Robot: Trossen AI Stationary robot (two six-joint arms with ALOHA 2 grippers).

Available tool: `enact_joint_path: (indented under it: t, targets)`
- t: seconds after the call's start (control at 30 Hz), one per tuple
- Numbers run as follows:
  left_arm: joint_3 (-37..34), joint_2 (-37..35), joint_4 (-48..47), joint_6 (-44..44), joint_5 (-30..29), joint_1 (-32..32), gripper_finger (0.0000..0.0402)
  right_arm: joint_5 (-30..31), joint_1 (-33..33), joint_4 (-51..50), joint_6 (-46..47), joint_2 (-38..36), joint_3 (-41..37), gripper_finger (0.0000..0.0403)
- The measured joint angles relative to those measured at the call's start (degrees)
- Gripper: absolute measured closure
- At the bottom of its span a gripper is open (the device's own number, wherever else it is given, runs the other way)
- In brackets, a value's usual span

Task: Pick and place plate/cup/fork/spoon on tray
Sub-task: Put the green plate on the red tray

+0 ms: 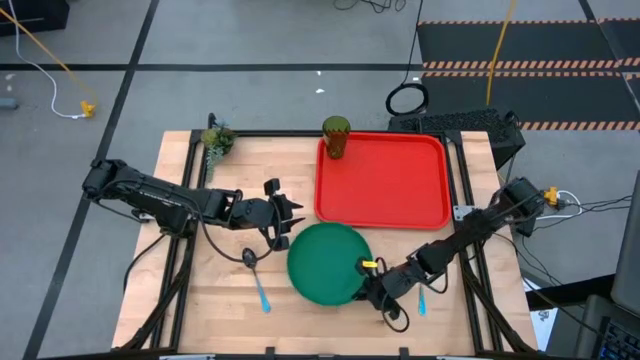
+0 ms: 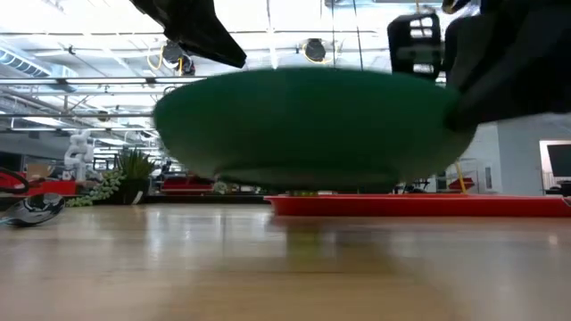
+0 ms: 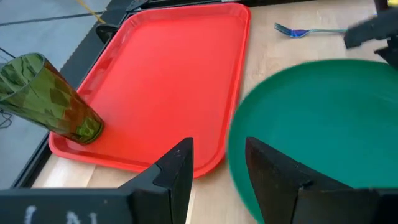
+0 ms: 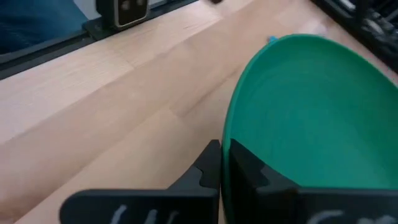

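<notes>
Plate: round, green, hangs just near of the tray's near-left corner, toward the middle of the table's near half. In the low view, floats clear of the wooden table, with open space under its base and the tray's rim visible behind.

Right gripper: clamps the plate's right rim. In the right wrist view, fingers pinched tight on the thin green edge, one above it and one below.

Left gripper: hovers just beside the plate's far-left edge, touching nothing. In the left wrist view, fingers spread apart with a bare gap between them, the plate close by one finger and the tray beyond.

Tray: red, rectangular, lies on the far right part of the table, flat bottom mostly bare.

Cup: olive-green tumbler, stands upright in the tray's far-left corner; seen the same way from the left wrist.

Spoon: lies on the table just left of the plate, dark bowl toward the far side, blue handle pointing near.

Fork: lies on the table right of the plate, close beside the right arm, blue handle showing; from the left wrist, tines visible past the plate.

Small green plant clump: sits at the table's far-left corner, well apart from everything else.
</notes>
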Motion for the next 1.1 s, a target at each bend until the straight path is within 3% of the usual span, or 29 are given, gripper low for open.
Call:
enact_joint_path:
  t: [0.37,0.57,1.1]
  targets:
    - [0.0,0.0,0.02,-5.61,0.02,-3.16,0.0252,4.34,-0.07,-9.7,1.67,-9.24,0.08,0.0402]
    - [0.0,0.0,0.03,-7.61,0.01,-5.5,0.0252,8.87,-0.14,-11.88,2.14,-10.99,0.1,0.0402]
    - [0.0,0.0,0.18,-10.57,-0.02,-8.73,0.0252,9.31,-4.12,-17.53,4.5,-11.69,0.18,0.0403]
